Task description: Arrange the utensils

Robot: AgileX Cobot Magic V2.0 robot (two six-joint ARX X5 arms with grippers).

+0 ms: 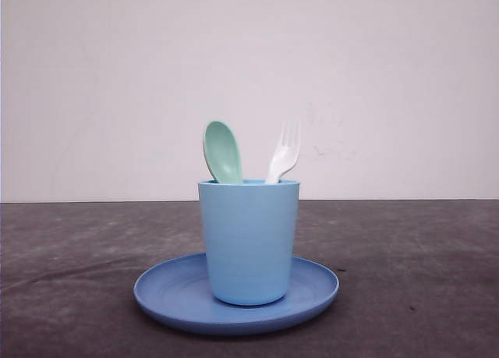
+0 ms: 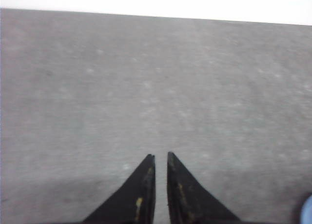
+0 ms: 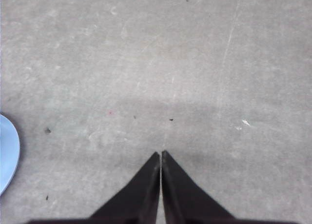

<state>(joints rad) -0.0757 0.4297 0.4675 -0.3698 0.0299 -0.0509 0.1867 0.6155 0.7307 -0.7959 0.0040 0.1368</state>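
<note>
The dark grey, scuffed tabletop (image 1: 437, 280) spreads wide, and on it sits the round blue plastic plate (image 1: 164, 292), whose rim also shows at the edge of the right wrist view (image 3: 7, 153). Upright on the middle of the plate stands the light blue plastic cup (image 1: 248, 241), and both utensils stand inside it, handles down: the small mint-green plastic spoon (image 1: 223, 151) with its oval bowl leaning toward the left side of the rim, the small white plastic fork (image 1: 284, 151) with four tines leaning toward the right. By the look of it the sorting is done, so the step in hand is to keep clear and steady: any retreat should lift away from the plate without brushing it, since the cup looks easy to tip. The left gripper (image 2: 161, 158) hangs over bare table, fingers nearly together and holding nothing; the right gripper (image 3: 161, 155) is pressed closed, likewise empty
</note>
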